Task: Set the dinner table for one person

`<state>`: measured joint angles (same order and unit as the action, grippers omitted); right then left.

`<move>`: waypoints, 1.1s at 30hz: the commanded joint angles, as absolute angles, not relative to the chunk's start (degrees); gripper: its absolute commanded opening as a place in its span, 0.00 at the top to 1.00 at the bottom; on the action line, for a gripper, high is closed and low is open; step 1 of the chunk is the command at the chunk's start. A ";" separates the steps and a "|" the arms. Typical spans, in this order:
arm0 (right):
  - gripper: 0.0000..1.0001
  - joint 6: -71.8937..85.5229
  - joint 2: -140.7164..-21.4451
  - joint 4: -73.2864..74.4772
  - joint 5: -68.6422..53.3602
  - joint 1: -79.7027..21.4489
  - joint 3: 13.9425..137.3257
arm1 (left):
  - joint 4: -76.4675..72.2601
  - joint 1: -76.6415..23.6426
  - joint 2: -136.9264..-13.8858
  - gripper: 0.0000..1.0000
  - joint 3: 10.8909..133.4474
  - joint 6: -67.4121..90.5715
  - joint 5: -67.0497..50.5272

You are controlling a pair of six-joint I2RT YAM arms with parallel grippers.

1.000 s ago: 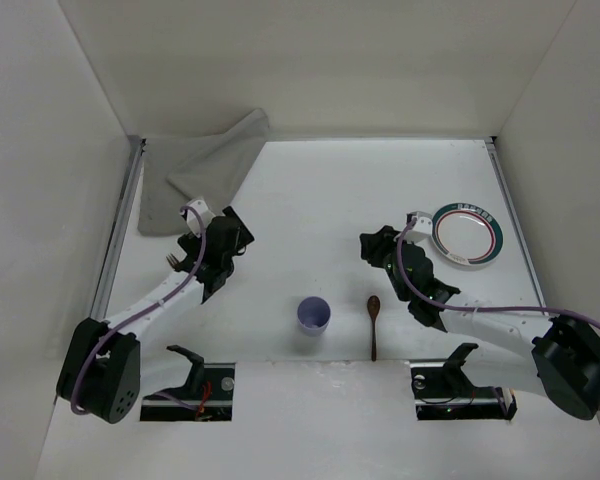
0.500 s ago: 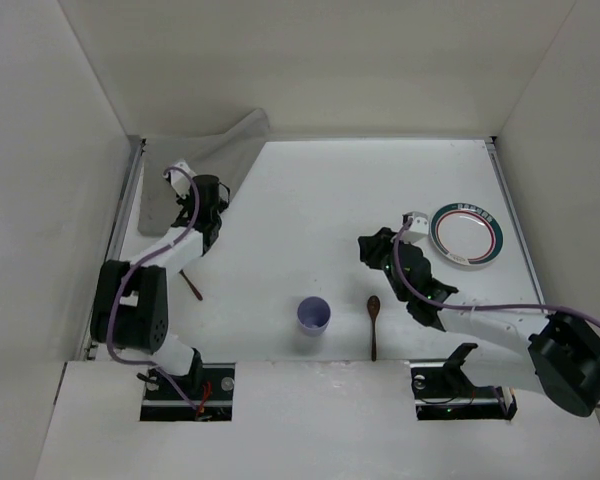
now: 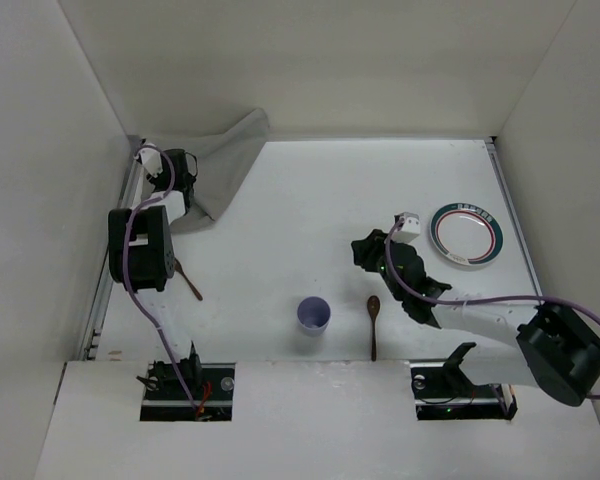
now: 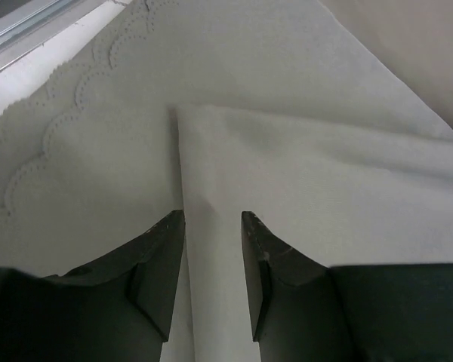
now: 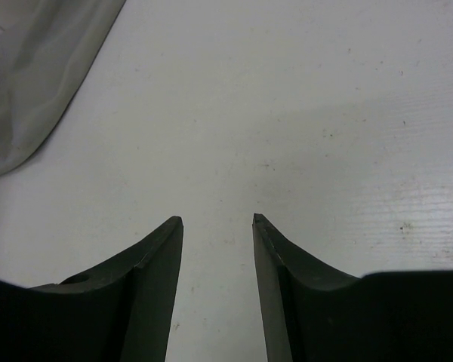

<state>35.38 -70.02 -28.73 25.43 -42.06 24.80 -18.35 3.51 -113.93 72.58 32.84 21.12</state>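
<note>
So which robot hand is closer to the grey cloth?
Left. The left gripper hangs right over the grey cloth in the far left corner. The right gripper is over bare table near the plate, well away from the cloth.

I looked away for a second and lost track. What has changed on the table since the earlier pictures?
The left gripper moved clear of the brown-handled utensil, still lying on the white tabletop, and swung toward the far-left corner over the crumpled grey cloth, jaws open. The right gripper barely shifted. The lilac cup, wooden spoon and green-rimmed plate stayed put.
</note>
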 commanded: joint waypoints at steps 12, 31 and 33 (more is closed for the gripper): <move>0.51 35.95 -70.84 -30.50 23.38 -42.32 27.42 | -13.89 -0.47 -124.19 0.85 83.14 34.54 16.79; 0.51 35.42 -67.68 -30.15 23.91 -42.76 26.98 | -24.96 -19.03 -112.86 0.69 69.17 44.30 17.49; 0.51 35.33 -67.24 -29.97 24.08 -42.84 26.98 | -24.52 -18.68 -111.45 0.66 69.43 43.33 17.75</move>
<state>35.77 -68.93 -28.64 23.59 -42.11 25.34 -22.90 -20.62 -116.57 69.91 42.48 15.62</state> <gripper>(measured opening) 0.493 0.332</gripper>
